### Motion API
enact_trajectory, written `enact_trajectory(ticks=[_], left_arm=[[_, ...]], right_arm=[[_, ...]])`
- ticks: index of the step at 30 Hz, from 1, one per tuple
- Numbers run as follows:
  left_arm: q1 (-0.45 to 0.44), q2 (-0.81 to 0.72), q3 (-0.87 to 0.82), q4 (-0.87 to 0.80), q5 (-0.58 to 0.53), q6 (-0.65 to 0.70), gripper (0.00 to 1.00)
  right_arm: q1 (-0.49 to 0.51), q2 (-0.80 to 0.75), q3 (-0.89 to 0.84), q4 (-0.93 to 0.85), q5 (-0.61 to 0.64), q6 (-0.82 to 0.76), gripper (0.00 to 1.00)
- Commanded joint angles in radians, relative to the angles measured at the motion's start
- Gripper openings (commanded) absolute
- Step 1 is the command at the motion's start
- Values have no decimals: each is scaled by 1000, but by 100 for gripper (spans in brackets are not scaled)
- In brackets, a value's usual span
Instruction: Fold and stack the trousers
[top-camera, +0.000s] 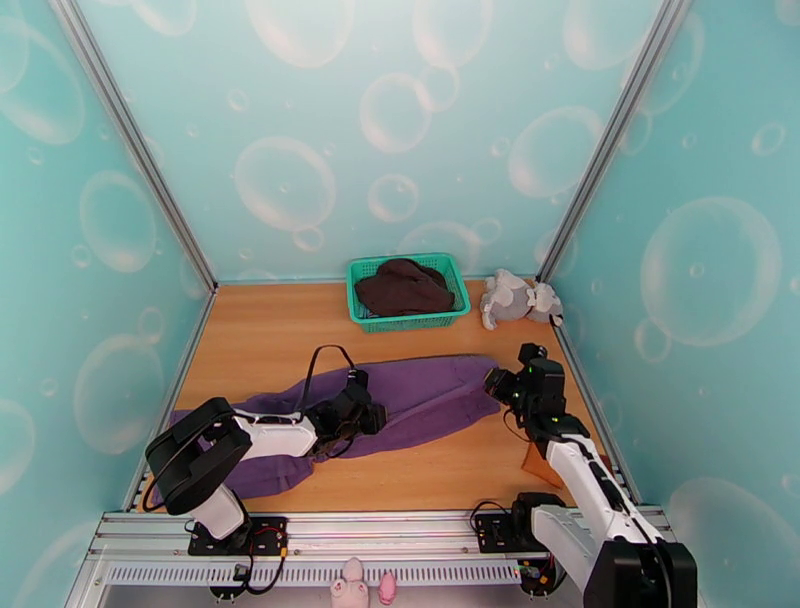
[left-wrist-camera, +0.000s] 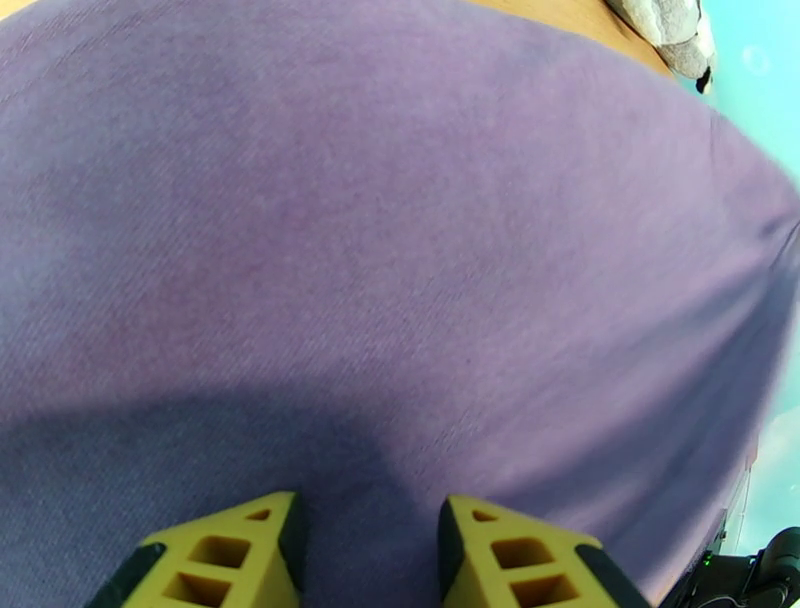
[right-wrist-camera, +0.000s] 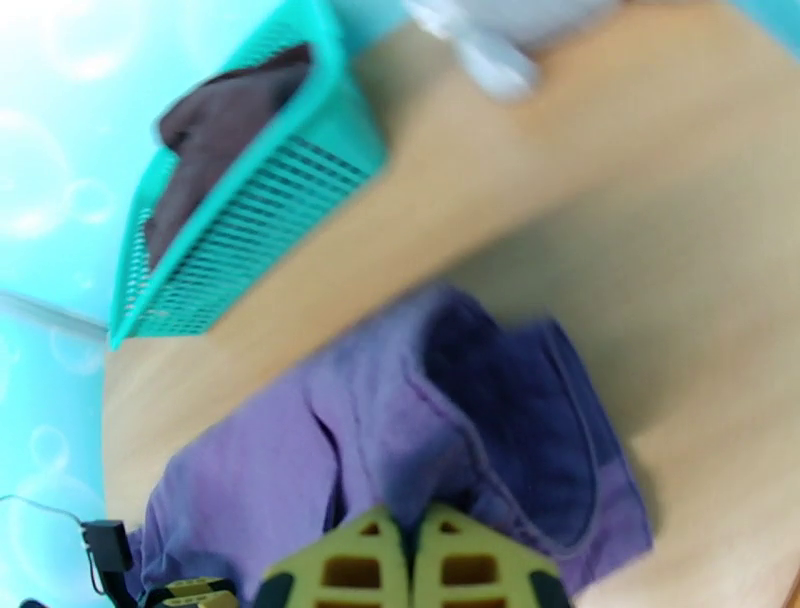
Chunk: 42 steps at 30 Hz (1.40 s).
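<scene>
The trousers (top-camera: 430, 395) lie limp under both tools: soft, light, likely to sag. Our right gripper (right-wrist-camera: 408, 520) pinches their hemmed edge at its tips. Our left gripper (left-wrist-camera: 368, 500) stands spread over the cloth. We'd take hold at the seams.

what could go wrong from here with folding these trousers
1. The right gripper is shut at the very edge of the trousers; such a thin pinch could slip on lifting.
2. The left gripper is open low over the mid-fabric; pressing there during a pull might bunch the cloth.
3. The green basket and grey plush toy stand close behind; swung fabric could hit them.
</scene>
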Motion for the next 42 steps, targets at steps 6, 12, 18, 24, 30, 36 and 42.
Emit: enact_trajectory(ticks=[6,12,18,24,30,36,42], left_arm=[[-12,71,-9,-116,63,-4,41],[-11,92,42,-162,67,38,41],[-11,75,95,-187,108,94,41],[-13,46,131,-188,178,137,41],[-13,-19,124,-221,150,142,41],[-11,-38,80,-232,132,142,41],[-11,-57,74,-227,130,144,41]], right_arm=[[70,-84,-11,-113,330,-156,1],[146,-199,-11,-188,538,-59,17],[208,-212,73,-164,422,-1,34],[292,42,11,92,146,125,34],[322,332,-10,234,119,206,28],[247,280,-9,129,176,119,36],[50,407,-30,142,82,76,35]])
